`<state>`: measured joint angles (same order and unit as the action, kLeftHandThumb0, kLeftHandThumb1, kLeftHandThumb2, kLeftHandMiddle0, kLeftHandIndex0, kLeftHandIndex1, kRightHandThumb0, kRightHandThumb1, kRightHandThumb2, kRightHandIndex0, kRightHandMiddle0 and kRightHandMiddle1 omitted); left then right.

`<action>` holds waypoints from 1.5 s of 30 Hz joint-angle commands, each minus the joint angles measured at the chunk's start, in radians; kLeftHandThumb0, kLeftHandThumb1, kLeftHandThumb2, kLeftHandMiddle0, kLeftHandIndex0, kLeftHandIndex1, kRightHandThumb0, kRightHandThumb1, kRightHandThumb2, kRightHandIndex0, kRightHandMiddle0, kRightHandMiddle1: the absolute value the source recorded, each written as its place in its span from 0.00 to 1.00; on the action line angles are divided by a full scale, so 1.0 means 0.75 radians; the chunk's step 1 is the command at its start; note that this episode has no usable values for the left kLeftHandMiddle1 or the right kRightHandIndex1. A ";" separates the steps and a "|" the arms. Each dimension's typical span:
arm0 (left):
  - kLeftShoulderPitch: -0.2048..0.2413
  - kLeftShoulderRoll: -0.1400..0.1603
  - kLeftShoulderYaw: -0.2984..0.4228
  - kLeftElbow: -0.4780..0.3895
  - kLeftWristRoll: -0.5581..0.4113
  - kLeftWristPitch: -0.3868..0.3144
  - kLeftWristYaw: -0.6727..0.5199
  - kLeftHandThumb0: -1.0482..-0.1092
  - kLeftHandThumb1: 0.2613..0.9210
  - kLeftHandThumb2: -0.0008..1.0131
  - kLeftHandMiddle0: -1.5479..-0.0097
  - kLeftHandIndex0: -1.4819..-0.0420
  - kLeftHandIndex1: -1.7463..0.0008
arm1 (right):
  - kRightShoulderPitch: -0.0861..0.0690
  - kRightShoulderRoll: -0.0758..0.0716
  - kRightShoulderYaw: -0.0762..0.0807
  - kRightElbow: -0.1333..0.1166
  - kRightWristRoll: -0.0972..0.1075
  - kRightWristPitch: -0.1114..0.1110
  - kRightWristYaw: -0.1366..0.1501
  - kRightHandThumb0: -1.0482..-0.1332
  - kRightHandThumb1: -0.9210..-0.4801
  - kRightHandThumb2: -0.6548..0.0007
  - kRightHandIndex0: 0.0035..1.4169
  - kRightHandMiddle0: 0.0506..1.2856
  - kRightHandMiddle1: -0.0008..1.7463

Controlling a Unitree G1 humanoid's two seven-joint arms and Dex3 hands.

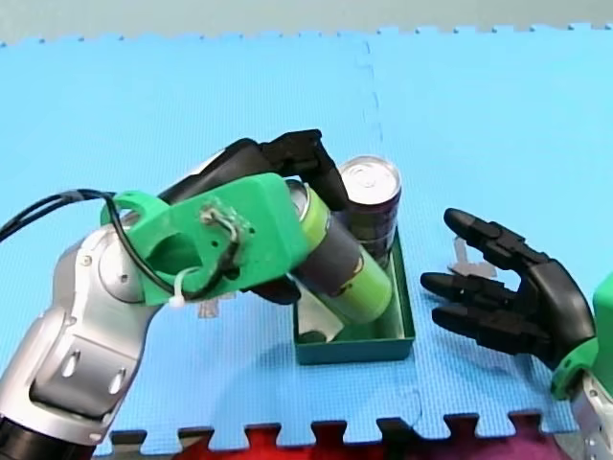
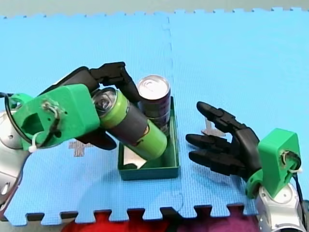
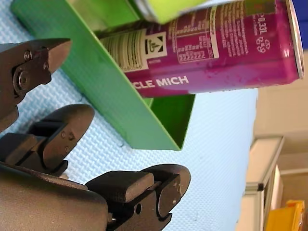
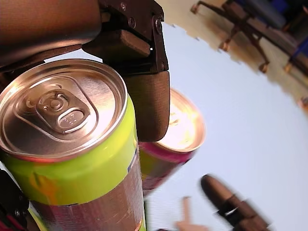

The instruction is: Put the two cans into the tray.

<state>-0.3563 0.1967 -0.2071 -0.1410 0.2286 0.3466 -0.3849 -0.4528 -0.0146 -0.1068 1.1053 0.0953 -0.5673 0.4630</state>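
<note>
My left hand [image 1: 305, 230] is shut on a green can [image 1: 340, 264], held tilted with its lower end dipping into the green tray [image 1: 354, 347]. I cannot tell whether it touches the tray's floor. In the second wrist view the same green can [image 4: 72, 144] fills the grasp, top towards the camera. A purple can [image 1: 372, 196] stands upright at the tray's far end, close beside the green one. The first wrist view shows the purple can [image 3: 211, 53] inside the tray [image 3: 96, 77]. My right hand [image 1: 498, 297] is open just right of the tray, apart from it.
Everything sits on a blue foam mat [image 1: 479, 115] with a seam running back from the tray. Red and purple mat pieces [image 2: 145, 223] border the near edge. Small white marks [image 2: 77, 145] lie on the mat to either side of the tray.
</note>
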 commanded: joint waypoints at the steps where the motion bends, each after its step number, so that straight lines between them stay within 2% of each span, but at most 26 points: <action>1: 0.086 -0.171 0.171 -0.025 -0.201 0.003 0.114 0.76 0.90 0.00 0.37 0.60 0.00 | 0.005 -0.014 0.004 0.006 -0.014 -0.017 -0.021 0.41 0.38 1.00 0.61 0.35 0.00; 2: 0.104 -0.194 0.187 0.012 -0.229 -0.060 0.139 0.77 0.90 0.00 0.37 0.61 0.00 | 0.005 -0.014 0.003 0.008 -0.014 -0.017 -0.020 0.41 0.38 1.00 0.61 0.35 0.00; 4: 0.126 -0.215 0.205 0.068 -0.263 -0.156 0.170 0.77 0.90 0.00 0.38 0.61 0.00 | 0.005 -0.015 0.001 0.011 -0.011 -0.018 -0.019 0.40 0.38 1.00 0.60 0.35 0.00; 8: 0.154 -0.244 0.215 0.083 -0.282 -0.232 0.240 0.80 0.88 0.00 0.38 0.62 0.00 | 0.004 -0.017 -0.002 0.018 -0.009 -0.019 -0.017 0.40 0.37 1.00 0.60 0.34 0.00; 18: 0.246 -0.324 0.238 0.017 -0.425 -0.254 0.297 0.82 0.86 0.00 0.38 0.63 0.00 | 0.007 -0.020 0.001 0.024 -0.018 -0.023 -0.031 0.38 0.37 1.00 0.60 0.34 0.00; 25: 0.263 -0.314 0.259 0.054 -0.494 -0.291 0.262 0.81 0.86 0.00 0.38 0.64 0.00 | 0.005 -0.027 0.000 0.029 -0.022 -0.021 -0.031 0.37 0.36 1.00 0.60 0.34 0.00; 32: 0.268 -0.322 0.289 0.098 -0.585 -0.330 0.216 0.80 0.86 0.00 0.37 0.64 0.00 | 0.002 -0.027 -0.005 0.035 -0.018 -0.020 -0.026 0.37 0.36 1.00 0.60 0.34 0.00; 38: 0.259 -0.303 0.300 0.108 -0.610 -0.328 0.195 0.80 0.85 0.00 0.37 0.64 0.00 | -0.001 -0.028 -0.012 0.044 -0.013 -0.024 -0.016 0.37 0.36 1.00 0.60 0.34 0.00; 40: 0.257 -0.289 0.296 0.105 -0.603 -0.322 0.189 0.80 0.85 0.00 0.37 0.65 0.00 | -0.002 -0.028 -0.014 0.043 -0.012 -0.024 -0.015 0.36 0.36 1.00 0.60 0.34 0.00; 41: 0.255 -0.266 0.285 0.099 -0.579 -0.320 0.184 0.80 0.85 0.00 0.37 0.65 0.00 | -0.002 -0.029 -0.015 0.042 -0.012 -0.024 -0.015 0.36 0.35 1.00 0.60 0.34 0.00; 43: 0.245 -0.156 0.235 0.076 -0.442 -0.327 0.167 0.81 0.84 0.00 0.37 0.65 0.00 | -0.004 -0.030 -0.015 0.040 -0.012 -0.023 -0.016 0.36 0.35 1.00 0.60 0.34 0.00; 45: 0.198 0.046 0.180 -0.011 -0.253 -0.272 0.091 0.81 0.84 0.00 0.37 0.65 0.00 | -0.005 -0.030 -0.015 0.041 -0.013 -0.021 -0.018 0.36 0.35 1.00 0.60 0.34 0.00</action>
<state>-0.1595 0.0618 -0.0242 -0.0729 -0.0990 0.1170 -0.2630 -0.4514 -0.0300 -0.1134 1.1361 0.0810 -0.5807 0.4499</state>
